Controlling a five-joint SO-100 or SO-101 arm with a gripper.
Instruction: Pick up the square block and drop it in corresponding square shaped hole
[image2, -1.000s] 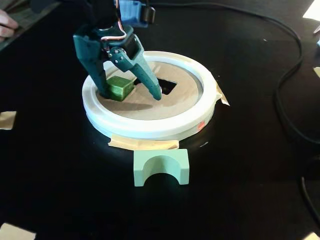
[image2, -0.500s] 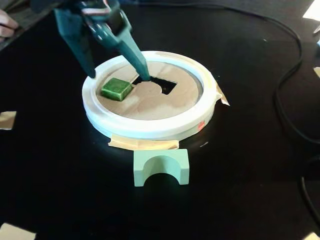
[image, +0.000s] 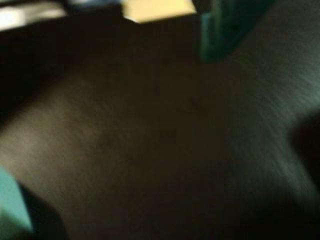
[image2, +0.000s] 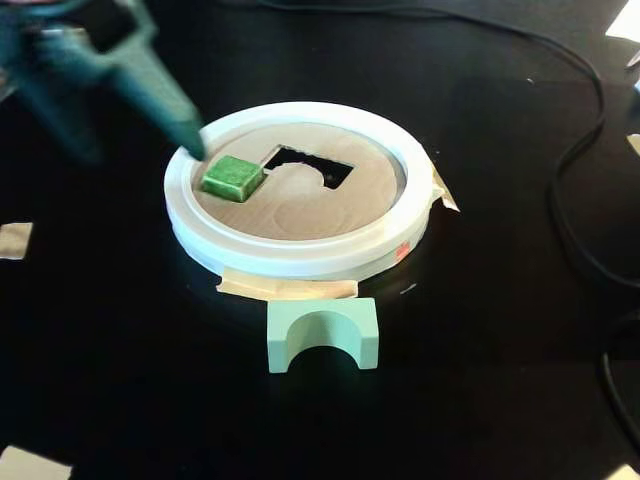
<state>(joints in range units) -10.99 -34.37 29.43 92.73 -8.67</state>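
Block (image2: 232, 178) flat on disc (image2: 300, 215), corner toward arch-shaped hole; hand (image2: 195, 145) beside it, grip unclear.

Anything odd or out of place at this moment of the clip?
Yes: the green square block lies on the wooden insert beside the cut-out hole, not in it, near the white ring's left edge in the fixed view. The gripper is blurred; the wrist view is too dark to help.

Fixed view looks down at an angle on the white ring (image2: 300, 255); wrist view's super close, blurry, dark.
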